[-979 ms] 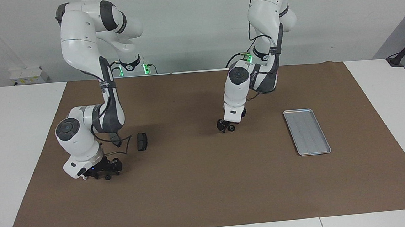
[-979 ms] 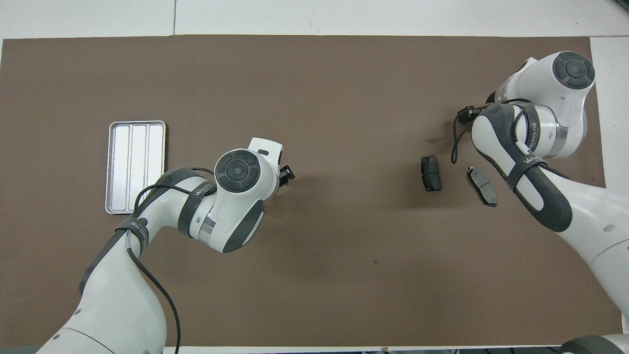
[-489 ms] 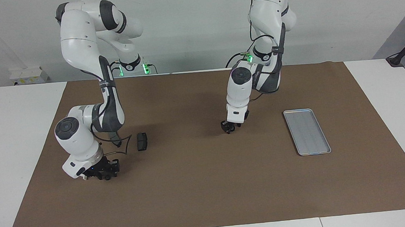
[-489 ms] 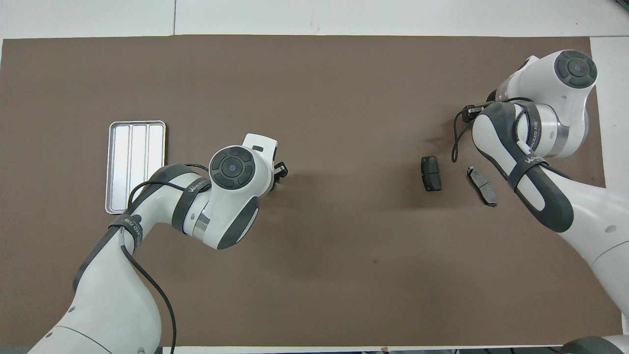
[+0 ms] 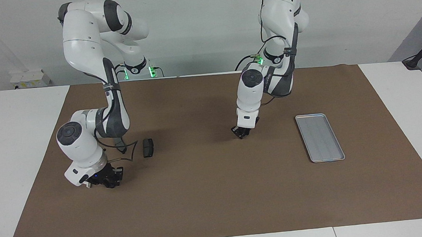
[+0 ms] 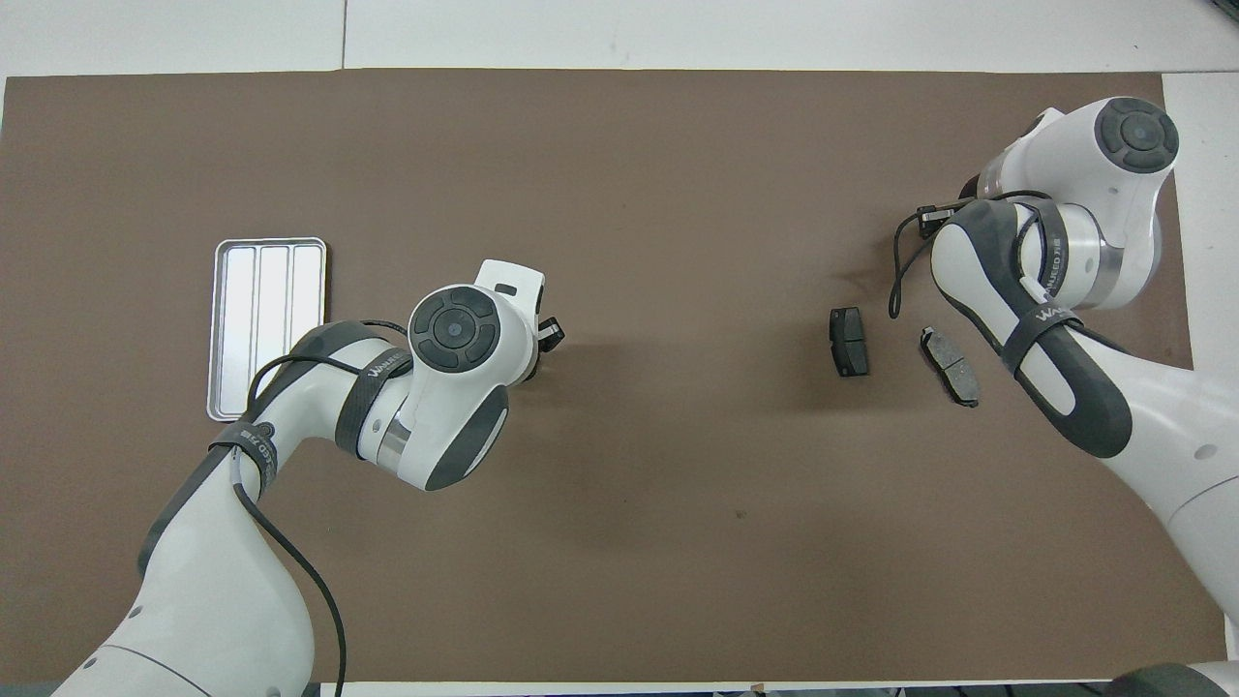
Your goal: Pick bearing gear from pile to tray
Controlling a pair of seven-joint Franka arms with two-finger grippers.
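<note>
My left gripper (image 5: 242, 133) hangs low over the middle of the brown mat, partly open and closing; its tips show in the overhead view (image 6: 550, 334). The silver tray (image 5: 320, 137) lies empty toward the left arm's end of the table, also in the overhead view (image 6: 269, 329). My right gripper (image 5: 108, 180) is just above the mat at the right arm's end, also partly open and closing; the overhead view hides it under the wrist. Two dark brake pads (image 6: 849, 341) (image 6: 950, 366) lie beside the right arm. The white bracket is out of view.
The brown mat (image 5: 216, 200) covers most of the white table. One brake pad (image 5: 147, 148) lies close to the right arm's dangling cable (image 5: 133, 148). A wide bare stretch of mat lies between the left gripper and the tray.
The left gripper's fingers closed partway and it shifted slightly. The right gripper closed partway and shifted a little.
</note>
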